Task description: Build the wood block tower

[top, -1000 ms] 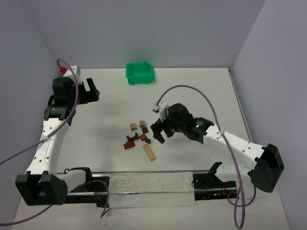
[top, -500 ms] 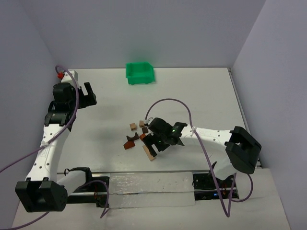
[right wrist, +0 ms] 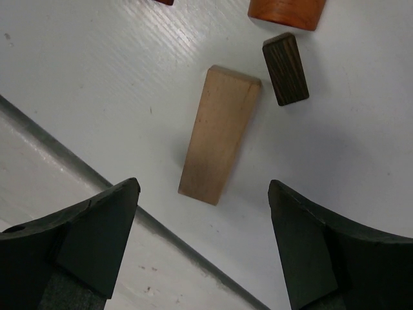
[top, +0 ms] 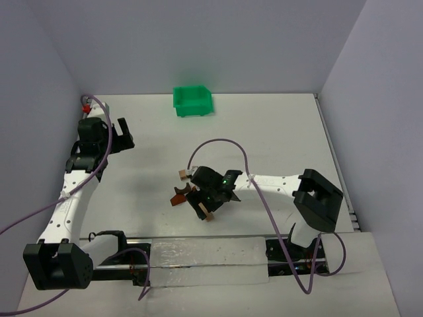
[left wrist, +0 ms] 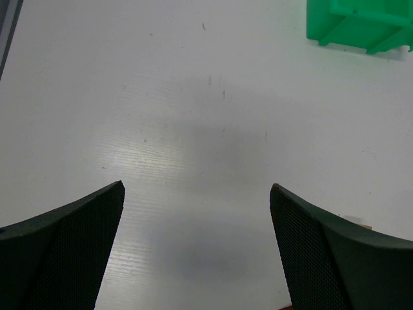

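The wooden blocks lie loose and flat on the white table, apart from one another. In the right wrist view a light tan bar (right wrist: 219,134) lies lengthwise, with a dark brown block (right wrist: 285,69) and a reddish-brown block (right wrist: 286,10) beyond it. My right gripper (right wrist: 203,187) hovers open over the bar's near end, a finger on each side and not touching it. From above, my right gripper (top: 203,198) covers most of the cluster; a tan cube (top: 183,174), a reddish arch piece (top: 178,197) and the bar's end (top: 207,215) show. My left gripper (top: 122,135) is open and empty at the far left.
A green plastic bin (top: 193,100) stands at the back of the table, also in the left wrist view as a green bin (left wrist: 361,22). The table's front seam (right wrist: 64,148) runs just below the bar. A purple cable (top: 218,142) arcs over the right arm.
My right arm has swung left and come down over the block cluster, its jaws narrowing a little. The left arm is still near the far left corner.
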Controlling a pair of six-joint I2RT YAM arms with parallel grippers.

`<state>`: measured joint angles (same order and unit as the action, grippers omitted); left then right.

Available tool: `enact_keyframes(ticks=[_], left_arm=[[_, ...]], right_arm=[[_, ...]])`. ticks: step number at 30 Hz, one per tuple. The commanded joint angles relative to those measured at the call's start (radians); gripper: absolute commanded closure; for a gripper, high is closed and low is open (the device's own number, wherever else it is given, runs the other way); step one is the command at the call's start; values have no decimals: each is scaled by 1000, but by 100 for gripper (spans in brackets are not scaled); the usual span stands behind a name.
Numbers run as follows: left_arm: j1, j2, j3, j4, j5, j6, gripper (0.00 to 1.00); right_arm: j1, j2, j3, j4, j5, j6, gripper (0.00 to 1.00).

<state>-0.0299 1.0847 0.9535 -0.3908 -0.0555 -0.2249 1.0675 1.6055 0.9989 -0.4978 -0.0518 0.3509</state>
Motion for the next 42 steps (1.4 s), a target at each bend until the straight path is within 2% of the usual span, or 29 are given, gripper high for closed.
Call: enact_keyframes(ticks=[1, 10, 15, 16, 18, 21, 22, 24, 27, 31, 33, 37, 42], left_arm=[[3, -13, 29, 47, 3, -8, 1], [2, -15, 22, 48, 16, -18, 1], [2, -9, 30, 54, 20, -19, 1], [2, -9, 32, 55, 20, -19, 1], [2, -3, 34, 56, 22, -17, 1], [2, 0, 35, 59, 20, -17, 1], [2, 0, 36, 58, 20, -17, 1], [2, 0, 34, 58, 19, -16, 1], [2, -15, 32, 56, 38, 0, 1], [2, -15, 42, 47, 77, 14, 1], [2, -11, 47, 46, 101, 16, 1], [2, -7, 54, 55, 132, 28, 1], [2, 19, 112, 38, 155, 46, 1]], right_arm=[[6, 63, 68, 0, 50, 15, 13], [8, 149, 78, 21, 95, 21, 23], [9, 165, 64, 49, 112, 8, 34], [10, 167, 65, 49, 113, 6, 38], [19, 172, 75, 42, 122, -3, 52], [36, 169, 86, 32, 106, -15, 81], [40, 163, 92, 24, 100, -17, 83], [40, 120, 124, -36, 23, -44, 100], [25, -14, 171, -64, 7, -101, 100], [-86, -143, 247, -102, 47, -131, 100], [-184, -125, 284, -126, 59, -125, 100], [-289, -71, 264, -94, 136, -133, 100], [-340, 83, 327, -65, 104, -143, 100]])
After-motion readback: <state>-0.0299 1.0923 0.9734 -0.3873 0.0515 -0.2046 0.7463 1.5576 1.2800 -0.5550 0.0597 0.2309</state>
